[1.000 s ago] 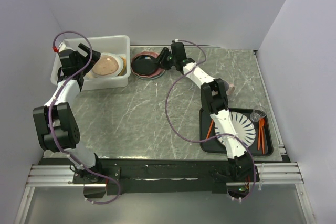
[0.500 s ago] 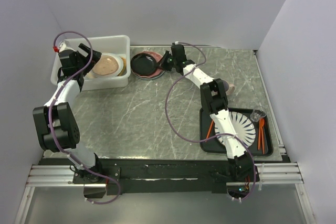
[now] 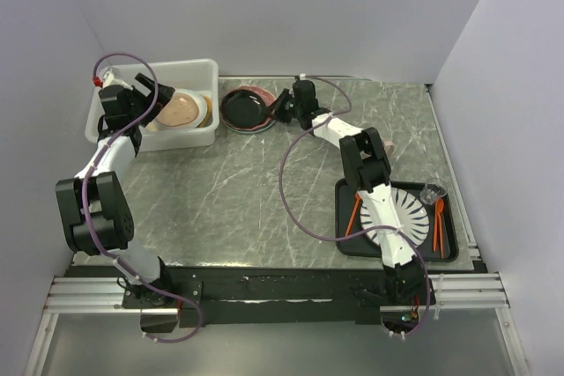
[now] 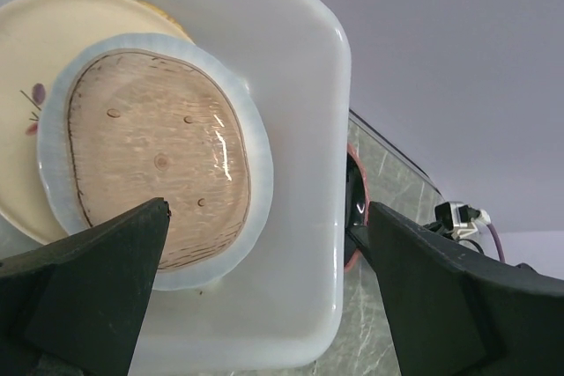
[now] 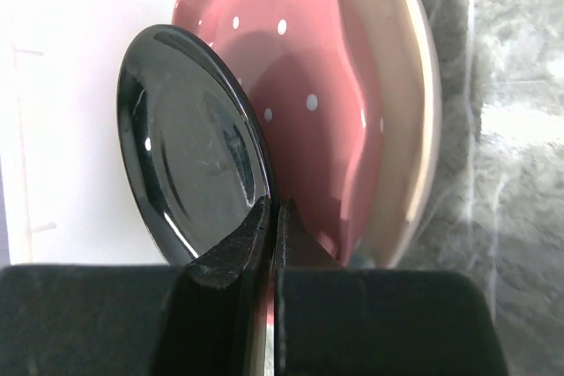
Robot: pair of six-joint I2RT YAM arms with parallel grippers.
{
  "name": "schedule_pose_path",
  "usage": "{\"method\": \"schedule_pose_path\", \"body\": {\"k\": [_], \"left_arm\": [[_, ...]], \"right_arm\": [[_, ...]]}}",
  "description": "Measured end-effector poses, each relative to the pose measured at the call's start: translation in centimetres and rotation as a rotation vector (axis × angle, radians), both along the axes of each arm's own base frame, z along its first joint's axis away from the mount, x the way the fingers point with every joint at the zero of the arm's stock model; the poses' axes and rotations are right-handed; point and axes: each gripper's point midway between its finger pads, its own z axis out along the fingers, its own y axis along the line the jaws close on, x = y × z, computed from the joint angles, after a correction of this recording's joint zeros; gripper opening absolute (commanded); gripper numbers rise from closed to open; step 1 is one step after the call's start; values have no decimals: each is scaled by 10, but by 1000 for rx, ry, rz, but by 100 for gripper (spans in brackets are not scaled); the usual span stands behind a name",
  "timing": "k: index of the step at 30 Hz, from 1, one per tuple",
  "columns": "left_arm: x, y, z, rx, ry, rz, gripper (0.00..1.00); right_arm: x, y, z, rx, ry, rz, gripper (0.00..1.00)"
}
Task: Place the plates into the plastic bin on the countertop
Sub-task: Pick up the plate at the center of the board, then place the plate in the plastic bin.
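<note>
The right hand [image 5: 273, 217] is pinched shut on the rim of the dark plate [image 5: 189, 138], tilted up off the pink plate [image 5: 300, 68] beside the bin [image 3: 185, 64] on the table [image 3: 238, 191]. Lift it clear of the bin wall before swinging over, grip firm against pivoting; the left hand [image 4: 264, 217] hangs wide open above the bin. No writing is legible.

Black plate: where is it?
Top view: black plate at the back, just right of the bin, over the pink plate, rim pinched by the right gripper.
</note>
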Motion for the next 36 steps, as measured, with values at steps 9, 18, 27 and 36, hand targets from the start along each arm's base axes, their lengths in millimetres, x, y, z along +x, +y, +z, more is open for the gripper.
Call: {"method": "schedule_pose_path", "body": {"k": [9, 18, 27, 36], "left_arm": [[0, -20, 7, -7, -33, -91, 99], [6, -77, 28, 39, -63, -257, 99], [-2, -131, 31, 89, -57, -373, 99], [-21, -171, 13, 102, -18, -440, 99]], "right_arm": [[-10, -16, 10, 57, -8, -21, 0], [-26, -31, 57, 116, -72, -30, 0], [-53, -37, 87, 173, -121, -16, 0], [-95, -46, 96, 196, -120, 12, 0]]}}
